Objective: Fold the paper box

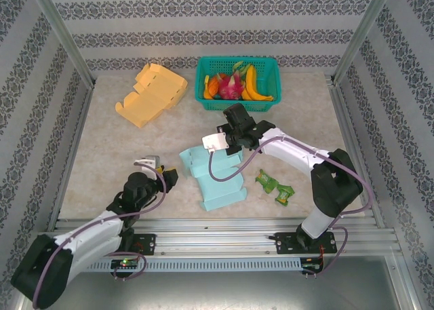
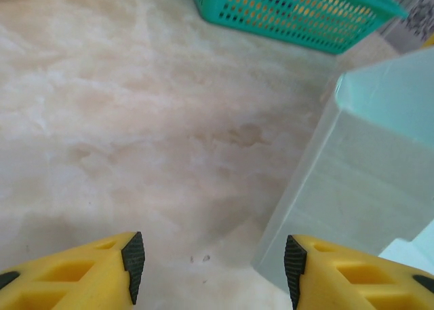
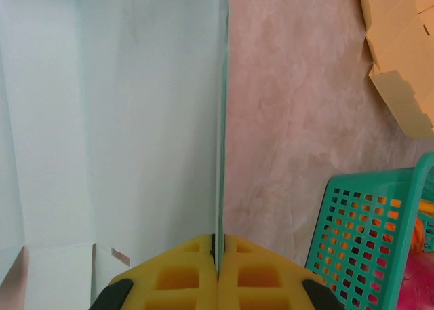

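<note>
One pale blue paper box (image 1: 218, 180) sits near the middle of the desk (image 1: 135, 140), a little toward 6 o'clock in the top view. It is only partly formed. Its end toward 12 o'clock has thin walls standing up around an open hollow, and a broad panel slopes away toward 6 o'clock. The outside is a soft blue-green and the inside looks nearly white. In the right wrist view the box (image 3: 135, 120) shows its pale inner face, with faint crease lines and a few small brownish cut marks at the panel corners.

The right claw (image 1: 229, 147) reaches in from 3 o'clock and is clenched on the box's upright wall at the 12 o'clock end. Seen from its own wrist, the right claw (image 3: 218, 242) has both yellow fingers pressed together with the thin wall edge pinched between them.

The left claw (image 1: 166, 173) sits low at the box's 9 o'clock side. From the left wrist the left claw (image 2: 213, 256) is released, with its black pads (image 2: 133, 256) well apart and bare desk between them. The box (image 2: 352, 188) rises as a pale wall just beside the right-hand finger, and nothing is gripped.

A flattened yellow box (image 1: 152, 93) lies at 11 o'clock. A green basket (image 1: 237, 85) of fruit stands at 12 o'clock. Two small green packets (image 1: 274, 186) lie on the desk at the box's 4 o'clock.
</note>
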Robot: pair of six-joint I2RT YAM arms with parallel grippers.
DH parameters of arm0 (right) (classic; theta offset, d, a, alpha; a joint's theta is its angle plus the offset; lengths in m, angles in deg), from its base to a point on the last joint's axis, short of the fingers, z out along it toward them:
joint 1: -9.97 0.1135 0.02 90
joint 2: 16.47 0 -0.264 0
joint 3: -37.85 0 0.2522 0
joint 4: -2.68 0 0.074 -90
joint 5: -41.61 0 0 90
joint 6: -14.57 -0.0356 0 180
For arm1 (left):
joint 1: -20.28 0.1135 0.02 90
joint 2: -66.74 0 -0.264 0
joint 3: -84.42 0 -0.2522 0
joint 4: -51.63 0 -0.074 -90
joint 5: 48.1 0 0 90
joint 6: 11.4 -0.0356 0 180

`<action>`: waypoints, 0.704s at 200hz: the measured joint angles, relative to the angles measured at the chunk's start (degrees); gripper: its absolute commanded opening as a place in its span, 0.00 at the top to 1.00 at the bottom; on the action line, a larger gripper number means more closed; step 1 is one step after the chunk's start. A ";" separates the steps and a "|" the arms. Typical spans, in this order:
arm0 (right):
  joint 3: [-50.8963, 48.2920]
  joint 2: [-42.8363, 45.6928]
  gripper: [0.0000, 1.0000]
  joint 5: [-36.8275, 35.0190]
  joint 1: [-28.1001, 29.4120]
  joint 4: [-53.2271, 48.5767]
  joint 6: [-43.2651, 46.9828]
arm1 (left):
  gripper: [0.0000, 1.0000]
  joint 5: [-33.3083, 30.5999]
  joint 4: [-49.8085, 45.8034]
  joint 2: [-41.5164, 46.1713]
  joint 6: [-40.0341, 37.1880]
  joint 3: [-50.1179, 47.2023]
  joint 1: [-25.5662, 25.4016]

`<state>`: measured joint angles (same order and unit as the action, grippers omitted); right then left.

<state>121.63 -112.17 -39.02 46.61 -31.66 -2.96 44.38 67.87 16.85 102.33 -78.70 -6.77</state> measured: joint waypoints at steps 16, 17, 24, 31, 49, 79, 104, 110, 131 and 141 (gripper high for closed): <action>-0.07 -0.15 1.00 -0.26 0.00 0.98 0.00 | 0.40 1.20 2.78 -4.15 -0.76 0.70 0.00; -0.09 -0.15 1.00 -0.28 0.00 1.11 0.02 | 0.40 1.25 2.89 -4.28 -0.83 0.72 0.00; -0.33 -0.15 1.00 -0.39 0.00 1.95 0.02 | 0.40 1.57 3.72 -5.44 -1.09 1.05 0.00; -0.85 -0.15 1.00 -0.57 0.00 3.28 0.11 | 0.40 1.68 4.57 -6.16 -1.31 1.25 -0.04; -3.48 -0.15 1.00 -0.92 0.00 7.65 0.66 | 0.40 1.88 6.16 -7.17 -1.77 1.86 -0.31; -9.99 -0.15 1.00 -1.40 0.00 16.02 1.60 | 0.40 2.03 8.20 -8.20 -2.32 2.16 -0.33; -13.97 -0.15 1.00 -2.80 0.35 22.23 2.56 | 0.40 2.01 8.66 -8.94 -2.56 2.16 -0.33; -14.49 -0.13 1.00 -3.15 0.55 23.56 2.71 | 0.40 2.03 8.76 -9.09 -2.56 2.16 -0.33; -16.39 -0.09 1.00 -4.09 1.07 28.63 2.93 | 0.40 2.23 9.29 -9.75 -2.56 2.16 -0.33; -17.22 -0.02 1.00 -4.24 1.11 30.47 2.95 | 0.40 2.51 9.51 -10.10 -2.58 2.16 -0.37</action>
<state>104.41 -112.20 -43.26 47.72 -1.19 -0.01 46.89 77.37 6.75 99.75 -76.54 -7.14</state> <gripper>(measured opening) 0.039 0.603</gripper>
